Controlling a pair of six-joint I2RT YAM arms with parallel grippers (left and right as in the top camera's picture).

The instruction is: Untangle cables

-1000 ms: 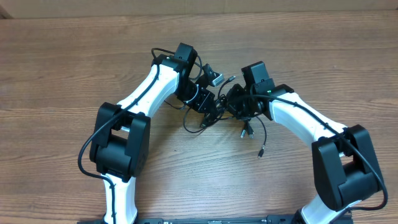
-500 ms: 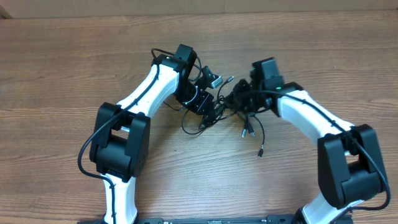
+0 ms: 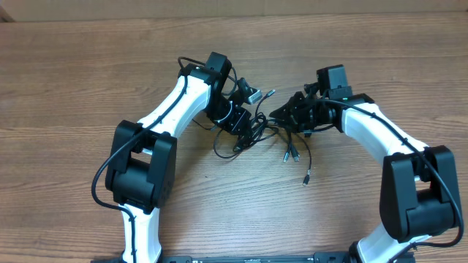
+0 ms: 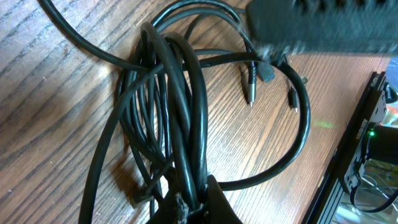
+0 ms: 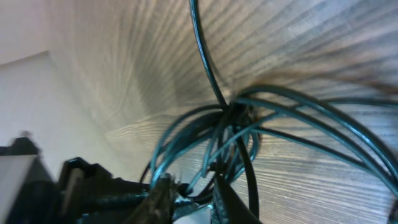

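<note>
Overhead: a brown wood-grain table [image 3: 73,88] fills nearly the whole frame, the grain running left to right. A pale beige strip [image 3: 307,6] lies along the top edge, past the table's far side. A dark base rail [image 3: 256,258] shows at bottom centre. My two white-and-black arms reach in from the lower corners and meet just above the centre.

The cables [image 3: 256,135] sit as one black knot at the centre of the frame, held up above the wood between my two tools. Loose strands trail toward the lower right and end in small plug ends [image 3: 291,155]; one plug lies alone, further down.

My left gripper [image 3: 248,126] comes at the knot from the upper left. In the left wrist view its fingers, at bottom centre, are pressed together on a bundle of looped strands. The loops fan upward over the wood. The upper right is a blurred dark bulk. At the right edge, past the table, stands a black frame with a green light [image 4: 372,132].

My right gripper [image 3: 284,115] meets the knot from the right. The right wrist view is blurred. Strands run between the fingers at the bottom, and I cannot tell whether they are pinched or only straddled. Wood fills the upper right and a pale plain surface the upper left.
</note>
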